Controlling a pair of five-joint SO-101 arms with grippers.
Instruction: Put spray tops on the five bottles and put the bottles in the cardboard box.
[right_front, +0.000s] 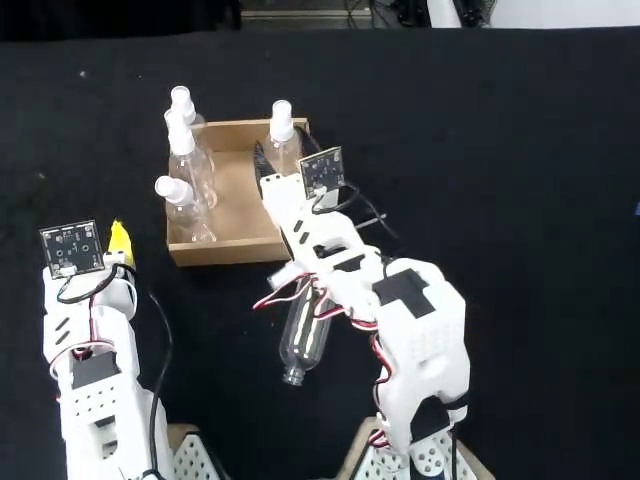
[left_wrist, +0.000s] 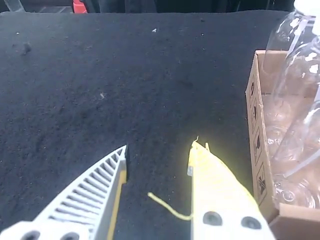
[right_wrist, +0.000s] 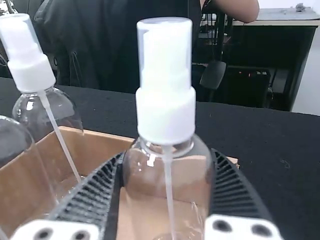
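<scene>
one bare bottle (right_front: 303, 340), with no top on it, lay on its side on the black table (right_front: 500, 150) close in front of the arms' bases. it was partly under the right arm, with its open neck toward the bases. it was outside the box, and neither pincer touched it.

a little farther out, the left gripper (left_wrist: 160, 145) hung over bare cloth just beside the box (right_front: 225, 248), on the left arm's side of it. its white finger (left_wrist: 95, 200) and yellow finger (left_wrist: 215, 185) stood well apart with nothing between them.

past that, the cardboard box sat open side up near the middle of the table. four bottles stood upright in it, each with a white spray top (right_wrist: 165, 75). three bottles (right_front: 190, 165) were lined one behind another along the wall nearest the left arm. the fourth, the corner bottle (right_wrist: 165, 165), stood at the far corner on the right arm's side.

the right gripper (right_front: 270, 162) lay over the box's far right corner. its two black fingers (right_wrist: 90, 200) pressed on either side of the corner bottle's clear body, below the top, and were closed on it. i could not tell whether its base rested on the box floor. a thin dip tube (right_wrist: 167, 200) ran straight down inside it.
</scene>
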